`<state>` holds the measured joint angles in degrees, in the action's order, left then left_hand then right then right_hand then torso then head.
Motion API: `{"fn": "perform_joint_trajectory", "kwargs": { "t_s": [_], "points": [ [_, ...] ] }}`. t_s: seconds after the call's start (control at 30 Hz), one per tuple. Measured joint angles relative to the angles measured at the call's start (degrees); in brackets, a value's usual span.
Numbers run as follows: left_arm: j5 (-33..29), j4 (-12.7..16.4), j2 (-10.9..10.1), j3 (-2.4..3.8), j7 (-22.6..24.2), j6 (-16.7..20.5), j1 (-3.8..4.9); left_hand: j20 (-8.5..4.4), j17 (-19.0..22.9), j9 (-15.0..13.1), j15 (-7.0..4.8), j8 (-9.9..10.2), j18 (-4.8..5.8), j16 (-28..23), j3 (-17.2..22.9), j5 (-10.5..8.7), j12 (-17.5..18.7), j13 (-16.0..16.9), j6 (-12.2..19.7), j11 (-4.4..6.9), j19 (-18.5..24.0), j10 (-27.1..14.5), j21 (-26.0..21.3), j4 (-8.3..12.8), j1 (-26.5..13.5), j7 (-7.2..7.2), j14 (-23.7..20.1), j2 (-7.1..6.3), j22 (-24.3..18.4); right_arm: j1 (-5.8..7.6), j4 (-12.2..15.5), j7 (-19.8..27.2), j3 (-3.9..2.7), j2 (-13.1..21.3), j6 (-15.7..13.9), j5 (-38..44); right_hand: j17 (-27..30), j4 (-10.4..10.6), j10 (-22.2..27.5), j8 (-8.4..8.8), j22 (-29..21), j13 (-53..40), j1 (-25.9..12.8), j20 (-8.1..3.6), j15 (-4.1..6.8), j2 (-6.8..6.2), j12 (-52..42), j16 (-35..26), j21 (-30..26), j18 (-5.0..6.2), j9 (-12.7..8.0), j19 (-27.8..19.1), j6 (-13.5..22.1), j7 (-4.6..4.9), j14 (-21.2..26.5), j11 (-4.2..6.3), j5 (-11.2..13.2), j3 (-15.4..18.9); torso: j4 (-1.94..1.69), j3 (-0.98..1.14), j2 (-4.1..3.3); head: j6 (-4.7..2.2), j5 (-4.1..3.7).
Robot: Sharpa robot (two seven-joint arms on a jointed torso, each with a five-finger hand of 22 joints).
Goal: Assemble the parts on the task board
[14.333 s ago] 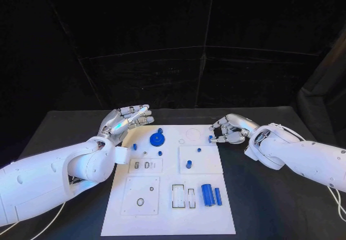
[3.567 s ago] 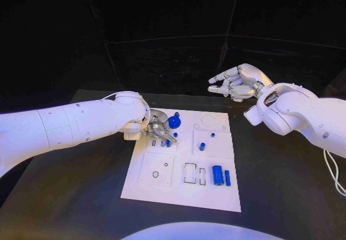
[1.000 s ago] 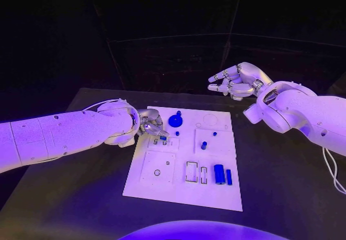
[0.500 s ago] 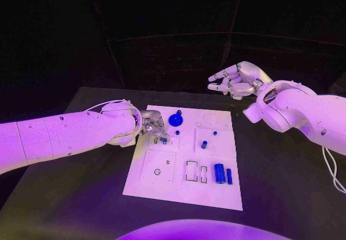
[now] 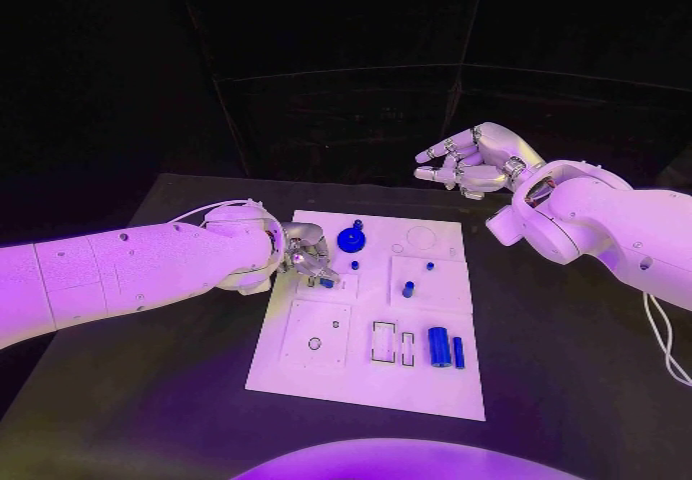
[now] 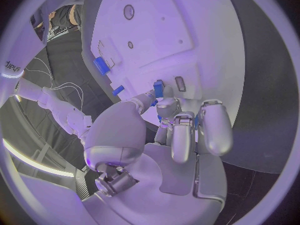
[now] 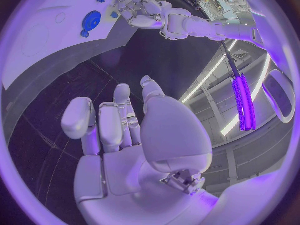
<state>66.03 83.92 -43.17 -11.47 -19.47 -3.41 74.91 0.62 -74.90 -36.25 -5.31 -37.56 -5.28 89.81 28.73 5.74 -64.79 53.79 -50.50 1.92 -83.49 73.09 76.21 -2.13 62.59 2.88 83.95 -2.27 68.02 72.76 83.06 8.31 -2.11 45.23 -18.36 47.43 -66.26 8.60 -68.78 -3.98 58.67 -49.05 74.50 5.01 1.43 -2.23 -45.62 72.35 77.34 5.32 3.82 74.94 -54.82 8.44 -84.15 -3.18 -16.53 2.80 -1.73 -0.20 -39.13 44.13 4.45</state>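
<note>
My left hand [image 5: 306,255] sits low over the far left part of the white board [image 5: 368,390], fingers curled down and bunched together. From the wrist camera I see the hand [image 6: 178,135] pinching a small blue block [image 6: 159,89] between thumb and fingertips, right beside a narrow slot [image 6: 180,83] in the board; I cannot tell whether the block is already touching the slot's edge. In the head view that block [image 5: 326,282] shows as a speck of blue just below the fingers.

Just right of the hand stands a round blue knob [image 5: 351,239], with a small blue peg [image 5: 355,266] near it. Further right a short blue pin [image 5: 428,266] and a stubby blue cylinder [image 5: 408,290] stand on a raised white square [image 5: 447,290]. At the near right of the board a thick blue bar [image 5: 438,348] and a thin blue bar [image 5: 457,352] lie side by side, next to two rectangular cutouts [image 5: 382,342].

My right hand [image 5: 473,160] hangs in the air beyond the far right corner of the board, well apart from it, fingers loosely curled and spread, holding nothing. Its wrist camera shows the same hand [image 7: 125,130] empty above the dark table [image 7: 56,115].
</note>
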Motion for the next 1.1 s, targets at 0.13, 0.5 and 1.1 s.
{"fn": "perform_joint_trajectory", "kwargs": {
  "t_s": [0.13, 0.5, 1.1],
  "points": [
    [0.05, -0.04, 0.00, 0.03, -0.02, -0.39, 0.03, 0.00, 0.00, 0.02, 0.00, 0.00, 0.00, 0.00, 0.01, -0.04, 0.00, 0.00, 0.00, 0.00, 0.00, 0.00, 0.00, 0.02, 0.07, 0.00, 0.00, 0.07, 0.00, 0.00, -0.01, 0.02, 0.00, 0.00, 0.05, 0.00, 0.00, 0.00, 0.00, 0.00, 0.00, 0.00, 0.00, 0.00, 0.00, 0.00, 0.00, 0.00, 0.00, 0.00, 0.00, 0.00, 0.00, 0.00, 0.00, 0.00, 0.00, 0.00, 0.00, 0.01, 0.01, 0.07, 0.00],
    [0.19, -0.37, 0.22, 0.06, -0.10, -1.24, 0.09, 0.00, 0.00, 0.02, 0.00, -0.24, 0.00, 0.00, 1.03, 0.05, 0.00, 0.01, -0.44, 0.02, 0.00, 0.44, 0.00, -0.24, -0.05, -0.23, 0.00, -0.02, 0.06, 0.00, -0.08, 0.06, 0.00, -0.19, 0.16, 0.00, 0.00, 0.00, 0.00, 0.00, -0.01, 0.00, 0.00, 0.00, 0.00, 0.00, 0.00, 0.00, 0.00, 0.00, 0.00, 0.00, 0.00, 0.00, 0.00, 0.00, -0.03, 0.00, 0.00, 0.03, 0.01, 0.12, -0.04],
    [0.20, -1.82, 1.34, 0.04, -0.16, -1.81, 0.08, -0.19, 0.00, -0.86, -0.21, -0.91, 0.00, 0.00, 5.18, 0.09, -1.22, 0.97, -1.75, 0.62, -0.19, 1.07, 0.34, 2.66, -7.40, -1.34, 0.21, -1.67, 1.14, -0.01, -0.11, 0.18, 0.00, -0.33, 0.24, 0.00, 0.34, 0.23, 0.43, 0.00, -0.69, 0.88, -0.31, -0.21, 0.00, 0.31, 0.87, -0.21, -0.24, 0.00, 0.00, -0.21, 0.00, 0.00, 0.00, 0.01, -0.31, 0.23, 0.05, 0.05, -0.02, 0.34, -0.19]
  ]
}}
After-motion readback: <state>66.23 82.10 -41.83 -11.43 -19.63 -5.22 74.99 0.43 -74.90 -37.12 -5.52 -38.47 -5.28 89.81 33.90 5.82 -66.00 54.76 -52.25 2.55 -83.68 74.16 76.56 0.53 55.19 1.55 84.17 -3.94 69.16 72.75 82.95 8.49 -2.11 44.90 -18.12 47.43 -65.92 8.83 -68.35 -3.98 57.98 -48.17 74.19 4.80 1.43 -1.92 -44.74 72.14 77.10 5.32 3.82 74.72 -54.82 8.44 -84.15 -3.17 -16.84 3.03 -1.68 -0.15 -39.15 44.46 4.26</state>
